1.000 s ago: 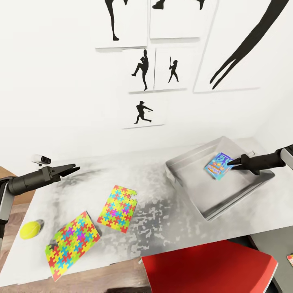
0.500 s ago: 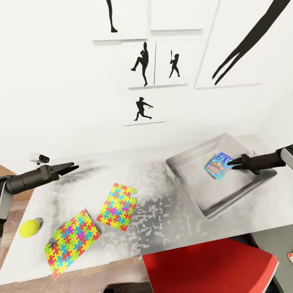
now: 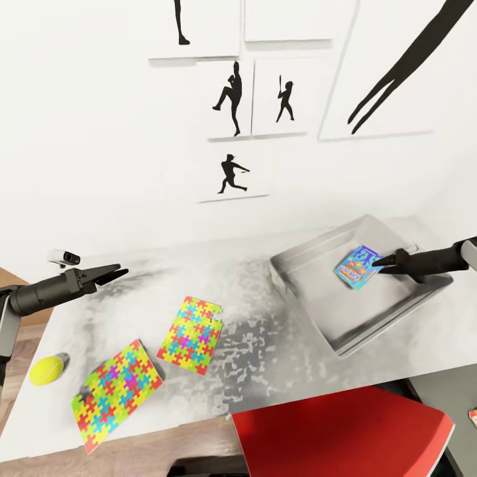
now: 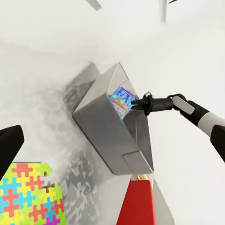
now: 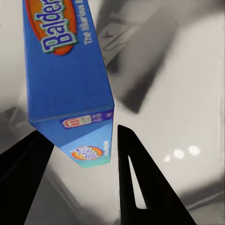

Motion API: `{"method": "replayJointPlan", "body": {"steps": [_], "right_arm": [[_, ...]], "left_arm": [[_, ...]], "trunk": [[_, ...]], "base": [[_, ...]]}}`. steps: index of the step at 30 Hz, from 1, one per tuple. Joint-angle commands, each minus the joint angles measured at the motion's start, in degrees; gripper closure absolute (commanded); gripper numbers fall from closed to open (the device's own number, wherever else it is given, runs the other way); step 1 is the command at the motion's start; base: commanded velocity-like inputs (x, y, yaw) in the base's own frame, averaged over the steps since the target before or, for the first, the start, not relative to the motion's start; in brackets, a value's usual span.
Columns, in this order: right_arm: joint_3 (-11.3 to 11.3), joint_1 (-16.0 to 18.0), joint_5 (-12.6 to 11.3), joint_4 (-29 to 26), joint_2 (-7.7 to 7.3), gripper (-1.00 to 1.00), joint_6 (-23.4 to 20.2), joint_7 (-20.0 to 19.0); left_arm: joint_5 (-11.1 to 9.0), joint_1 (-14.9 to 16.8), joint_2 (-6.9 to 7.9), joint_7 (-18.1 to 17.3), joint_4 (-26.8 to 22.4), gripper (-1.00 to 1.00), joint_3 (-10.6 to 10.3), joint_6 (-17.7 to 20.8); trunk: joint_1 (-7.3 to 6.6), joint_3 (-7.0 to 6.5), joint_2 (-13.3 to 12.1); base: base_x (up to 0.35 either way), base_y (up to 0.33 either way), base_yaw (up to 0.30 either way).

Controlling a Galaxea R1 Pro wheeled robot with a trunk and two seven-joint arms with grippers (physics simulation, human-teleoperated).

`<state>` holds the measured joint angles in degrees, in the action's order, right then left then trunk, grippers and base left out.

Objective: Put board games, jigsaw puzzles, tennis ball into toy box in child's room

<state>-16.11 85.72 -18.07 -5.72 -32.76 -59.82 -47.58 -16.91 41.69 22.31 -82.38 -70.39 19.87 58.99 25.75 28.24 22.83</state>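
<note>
Head view: the glossy, mottled pale grey table (image 3: 265,344) carries a shallow grey toy box (image 3: 344,324) with sloping, metallic-looking sides. Over its inside, the right gripper (image 3: 377,263) holds a thin, mostly blue board game (image 3: 355,267) by one edge, the box tilted and raised above the tray floor. In the right wrist view the two black wedge-shaped fingers (image 5: 136,187) flank the lower end of that printed blue board game (image 5: 70,84); they stand only as far apart as the box is thick, pinching it.

The left gripper (image 3: 116,271) hangs above the far left part of the table, its slim dark fingers wide open with nothing between them. Nearer the front edge lie two flat jigsaw puzzles with notched edges and bright interlocking pieces: one puzzle (image 3: 191,326) lies just beside the left puzzle sheet (image 3: 116,391), corners close. The small fuzzy yellow-green tennis ball (image 3: 48,370) rests at the table's left edge, below the left gripper and well apart from it. A smooth red chair seat (image 3: 338,434) sits in front.
</note>
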Motion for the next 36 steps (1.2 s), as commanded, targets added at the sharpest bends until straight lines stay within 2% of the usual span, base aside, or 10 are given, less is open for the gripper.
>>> {"method": "replayJointPlan", "body": {"steps": [1, 14, 36], "right_arm": [[-1.1, 0.0, 0.5, 0.0, -0.15, 1.00, -0.2, -0.1], [-1.0, 0.1, 0.4, 0.0, -1.35, 1.00, -0.2, 0.7], [-1.0, 0.1, 0.4, 0.0, -1.37, 1.00, -0.2, 2.3]], "left_arm": [[-0.1, 0.0, 0.01, -0.1, 0.0, -1.00, 0.0, 0.6], [-0.1, 0.1, -0.05, -0.1, 0.0, -1.00, 0.0, 0.6], [-0.1, 0.1, 0.01, -0.1, 0.0, -1.00, 0.0, 0.6]], "trunk": [[0.03, 0.09, 0.1], [0.03, 0.10, 0.1], [0.03, 1.51, 0.1]], "base": [[0.000, 0.000, 0.000], [0.000, 0.000, 0.000], [0.000, 0.000, 0.000]]}}
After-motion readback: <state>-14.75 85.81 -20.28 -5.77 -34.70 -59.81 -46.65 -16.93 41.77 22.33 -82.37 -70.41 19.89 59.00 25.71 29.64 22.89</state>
